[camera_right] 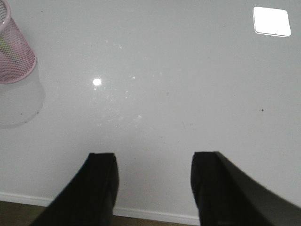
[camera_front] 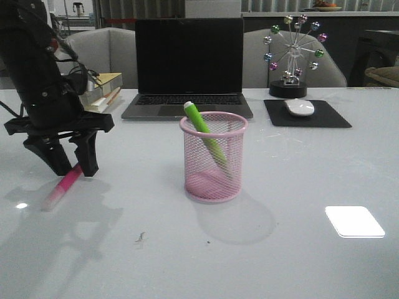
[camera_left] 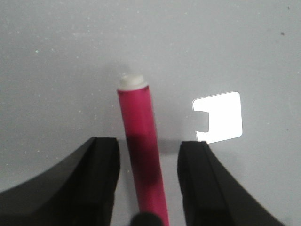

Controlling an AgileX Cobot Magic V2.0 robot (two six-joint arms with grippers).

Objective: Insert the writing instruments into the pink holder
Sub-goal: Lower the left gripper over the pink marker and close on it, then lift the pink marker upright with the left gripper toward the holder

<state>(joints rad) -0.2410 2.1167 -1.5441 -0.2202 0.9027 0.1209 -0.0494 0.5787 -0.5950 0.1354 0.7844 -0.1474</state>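
Left gripper [camera_left: 148, 181] wide, straddling pink marker [camera_left: 141, 155] lying flat on table [camera_front: 280, 249], nothing held; close centred on barrel, lift level. Green marker [camera_front: 204, 134] already in pink holder [camera_front: 213, 165]. Right gripper [camera_right: 155, 188] spread, empty

Open laptop [camera_front: 189, 65], screen dark, at the table's [camera_front: 299, 261] far edge, centre. Right of it, a white mouse [camera_front: 300, 107] on a black mouse pad [camera_front: 327, 118], a Ferris-wheel desk toy [camera_front: 292, 56] just behind. Left of the laptop, stacked books [camera_front: 105, 90].
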